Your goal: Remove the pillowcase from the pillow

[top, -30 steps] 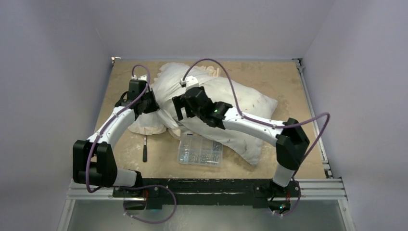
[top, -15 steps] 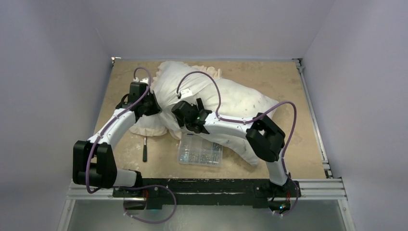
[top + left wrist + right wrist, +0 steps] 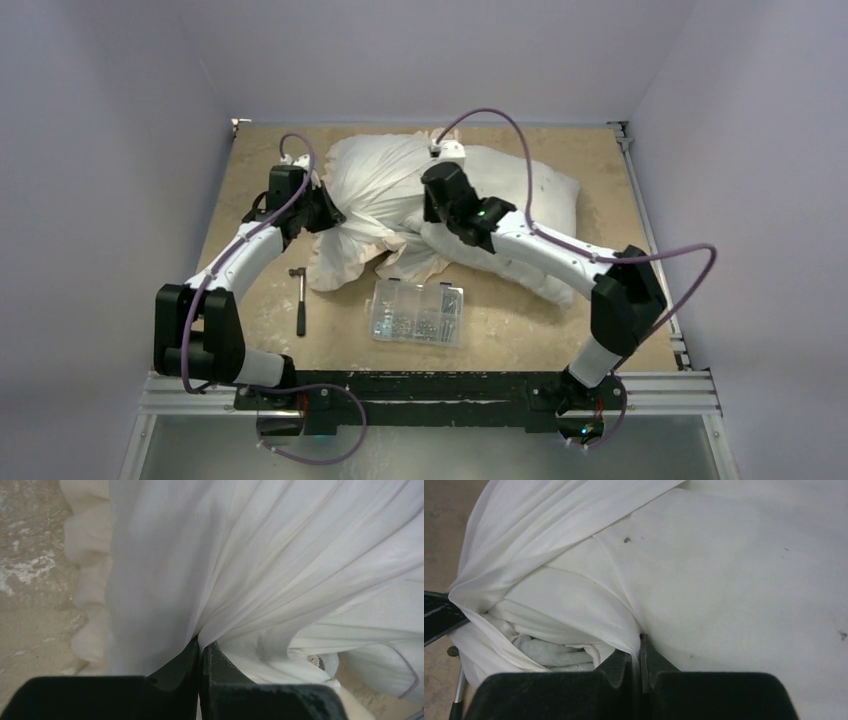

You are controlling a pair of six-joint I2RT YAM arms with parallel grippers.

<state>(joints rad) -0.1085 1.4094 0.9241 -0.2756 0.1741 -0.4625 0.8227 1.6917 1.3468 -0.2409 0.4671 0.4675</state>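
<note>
The pillow (image 3: 535, 190) lies at the back middle of the table, plump and off-white with small smudges. The cream pillowcase (image 3: 365, 185) is bunched over its left end, and its ruffled frill (image 3: 345, 262) hangs to the front. My left gripper (image 3: 325, 215) is shut on a pleated fold of the pillowcase (image 3: 250, 555), which fans out from its closed tips (image 3: 201, 647). My right gripper (image 3: 432, 218) is shut on the pillowcase (image 3: 549, 545) where a fold meets the bare pillow (image 3: 734, 580), with cloth pinched between its tips (image 3: 640, 641).
A clear plastic organiser box (image 3: 417, 312) of small parts sits in front of the pillow. A small black-handled hammer (image 3: 300, 298) lies at the front left. Grey walls enclose the table, and a metal rail (image 3: 655, 250) runs along its right edge.
My right gripper moved from the pillow's front up and right, and went from open to shut on a pillowcase fold. The bundle has shifted right. The left gripper stays shut.
</note>
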